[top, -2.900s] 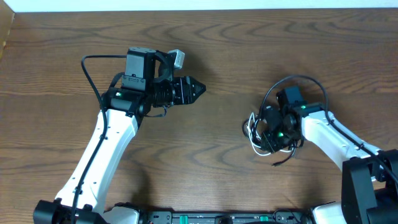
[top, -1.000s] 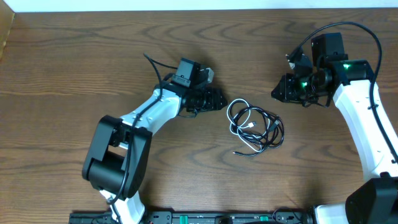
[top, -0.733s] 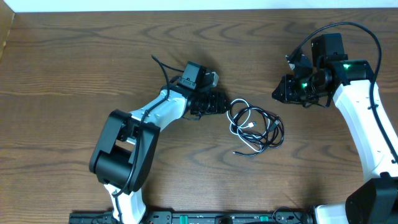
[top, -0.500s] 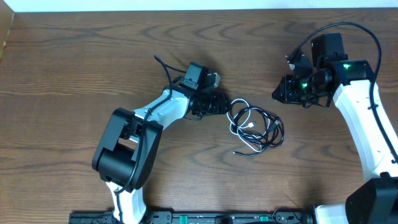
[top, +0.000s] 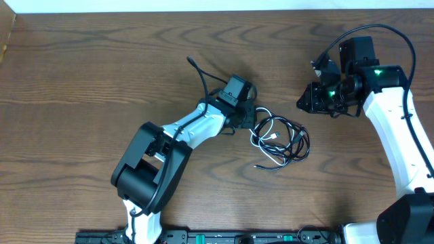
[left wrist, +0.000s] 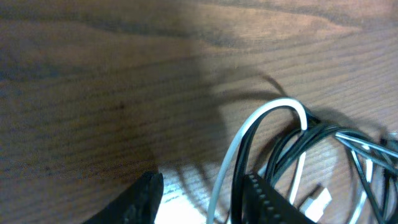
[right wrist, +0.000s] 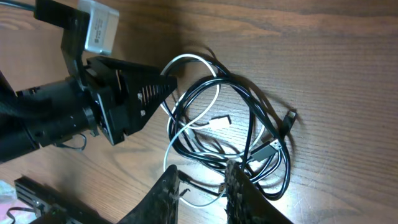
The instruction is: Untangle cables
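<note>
cables [top: 279, 139]: one tangled bundle lying flat on the surface [top: 102, 68], between the two arms
left hand [left wrist: 202, 199]: jaws part-open around the white cable [left wrist: 261, 121] at the bundle's left edge, closing to grip it
right hand [top: 305, 102]: parked up and to the right, jaws slightly apart and empty, I'd guess just keeping clear

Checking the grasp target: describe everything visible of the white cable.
The white cable is thin, glossy and plastic-looking. It lies on the wooden table in loose loops threaded through the black cable. Its small white plug end lies inside the bundle. One loop passes between the open fingers of the left gripper; contact cannot be told.
</note>
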You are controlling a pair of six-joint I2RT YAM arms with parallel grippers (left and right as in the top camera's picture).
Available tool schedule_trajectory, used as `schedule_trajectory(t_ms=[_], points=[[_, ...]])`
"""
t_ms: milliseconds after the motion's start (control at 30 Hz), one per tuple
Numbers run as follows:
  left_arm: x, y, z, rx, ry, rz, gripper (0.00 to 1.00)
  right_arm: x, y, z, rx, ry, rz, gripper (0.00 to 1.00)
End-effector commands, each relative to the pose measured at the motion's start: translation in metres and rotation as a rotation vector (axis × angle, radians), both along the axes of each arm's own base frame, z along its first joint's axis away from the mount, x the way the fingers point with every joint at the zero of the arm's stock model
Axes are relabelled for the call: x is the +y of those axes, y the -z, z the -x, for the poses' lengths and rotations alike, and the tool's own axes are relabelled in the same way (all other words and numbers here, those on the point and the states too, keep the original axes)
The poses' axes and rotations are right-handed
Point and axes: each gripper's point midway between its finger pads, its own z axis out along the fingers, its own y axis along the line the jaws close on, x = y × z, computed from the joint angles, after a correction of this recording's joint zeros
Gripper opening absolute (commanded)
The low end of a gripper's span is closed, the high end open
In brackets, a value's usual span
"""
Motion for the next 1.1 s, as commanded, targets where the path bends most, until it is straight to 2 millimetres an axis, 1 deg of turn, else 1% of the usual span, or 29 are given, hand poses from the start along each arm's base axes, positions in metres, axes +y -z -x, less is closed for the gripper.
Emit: schedule_trajectory(t_ms=[0,33,100,133,167,200,333,367,400,433,533,667,733,800,867,967,1067], points=[[0.014,0.032,0.013,0.037,-0.035,-0.113,0.36,0.000,-0.012,-0.002,-0.039,-0.011,0.001,0.22],[0.013,0.032,0.012,0.034,-0.034,-0.110,0.33,0.000,-0.012,-0.002,-0.039,-0.011,0.001,0.22],[0.008,0.030,0.012,0.035,-0.023,-0.082,0.22,0.000,-0.012,-0.002,-0.039,-0.011,0.001,0.23],[0.004,0.028,0.013,0.038,-0.015,-0.062,0.14,0.000,-0.012,-0.002,-0.039,-0.011,0.001,0.24],[0.000,0.026,0.013,0.043,-0.006,-0.037,0.10,0.000,-0.012,-0.002,-0.039,-0.011,0.001,0.24],[-0.003,0.023,0.014,0.048,0.003,-0.015,0.08,0.000,-0.012,-0.002,-0.039,-0.011,0.001,0.24],[-0.008,0.002,0.014,0.047,0.018,0.046,0.07,0.000,-0.012,-0.002,-0.039,-0.011,0.001,0.24],[-0.007,-0.007,0.013,0.035,0.014,0.053,0.07,0.000,-0.012,-0.002,-0.039,-0.011,0.000,0.25],[-0.005,-0.025,0.011,0.013,0.009,0.070,0.07,0.000,-0.012,-0.002,-0.039,-0.011,0.000,0.25],[-0.005,-0.037,0.011,-0.001,0.010,0.085,0.08,0.000,-0.012,-0.003,-0.040,-0.011,0.000,0.25],[-0.008,-0.085,0.014,-0.060,0.028,0.160,0.07,0.003,-0.012,-0.003,-0.044,-0.016,-0.005,0.25],[-0.005,-0.152,0.021,-0.176,0.041,0.246,0.07,0.013,-0.013,-0.002,-0.054,-0.047,-0.006,0.29],[-0.002,-0.182,0.025,-0.234,0.044,0.281,0.07,0.020,-0.014,-0.002,-0.062,-0.062,-0.009,0.31],[0.001,-0.204,0.030,-0.280,0.047,0.311,0.07,0.025,-0.015,-0.002,-0.072,-0.076,-0.011,0.32],[0.003,-0.221,0.033,-0.313,0.049,0.332,0.07,0.029,-0.015,-0.003,-0.077,-0.074,-0.016,0.33],[0.007,-0.240,0.038,-0.356,0.050,0.359,0.07,0.035,-0.017,-0.005,-0.082,-0.064,-0.028,0.35],[0.015,-0.255,0.037,-0.381,0.021,0.385,0.08,0.039,-0.018,-0.005,-0.083,-0.069,-0.040,0.36]])
